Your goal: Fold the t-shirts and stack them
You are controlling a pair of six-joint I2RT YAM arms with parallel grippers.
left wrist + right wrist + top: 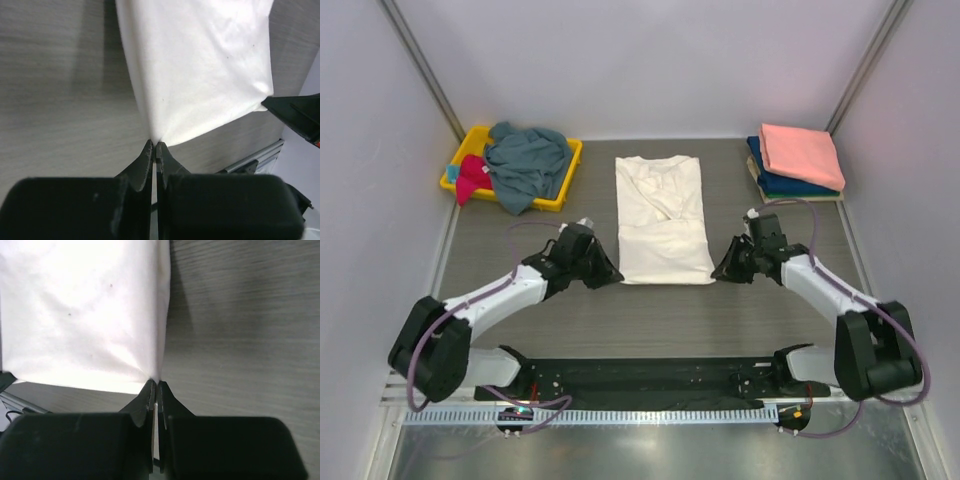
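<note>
The cream-white t-shirt (662, 218) lies as a long folded strip at the table's centre. My left gripper (612, 274) is shut on its near-left corner, seen pinched in the left wrist view (155, 143) with the cream cloth (200, 65) beyond. My right gripper (721, 272) is shut on its near-right corner, seen in the right wrist view (156, 382) with the cloth (85, 310) to the left. A salmon-pink tee (800, 155) lies folded on a navy one (790, 183) at the back right. A grey-blue tee (527, 165) and a magenta tee (473, 176) sit crumpled in the bin.
The yellow plastic bin (570, 170) stands at the back left. Pale walls enclose the table on three sides. A black mounting plate (650, 380) and a metal rail (620, 415) run along the near edge.
</note>
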